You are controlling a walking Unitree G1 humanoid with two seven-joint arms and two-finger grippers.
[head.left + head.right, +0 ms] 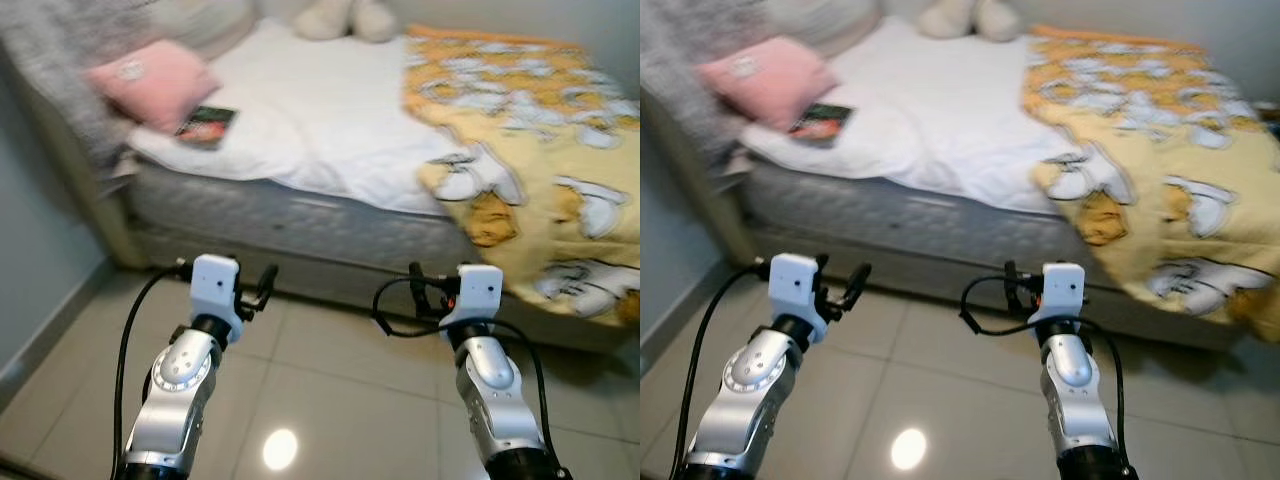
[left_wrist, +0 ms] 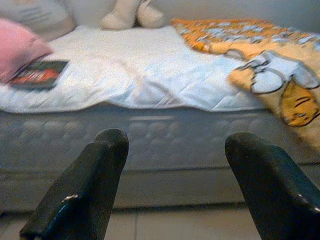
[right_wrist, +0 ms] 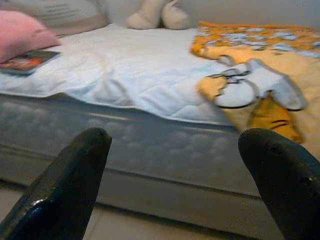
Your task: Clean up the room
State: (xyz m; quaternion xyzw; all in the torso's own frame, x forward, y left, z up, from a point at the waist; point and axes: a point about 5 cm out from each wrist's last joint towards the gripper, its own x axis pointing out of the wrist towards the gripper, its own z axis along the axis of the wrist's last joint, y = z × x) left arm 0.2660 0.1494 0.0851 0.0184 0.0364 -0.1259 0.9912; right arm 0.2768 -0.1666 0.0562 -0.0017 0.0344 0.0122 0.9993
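The bed (image 1: 330, 130) carries a yellow patterned blanket (image 1: 530, 150) on its right side, a pink pillow (image 1: 150, 82) at its left, and a book (image 1: 207, 126) lying just beside that pillow. A stuffed toy (image 1: 345, 18) sits at the far edge. Both the left claw (image 2: 172, 185) and the right claw (image 3: 180, 185) hover released above the tiled floor (image 1: 330, 380), facing the mattress.

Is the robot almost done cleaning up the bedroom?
Not yet. Nothing looks tidied. Both tools, left and right, are open and hold nothing, above the floor before the bed. The book beside the pink pillow and the rumpled yellow blanket remain.
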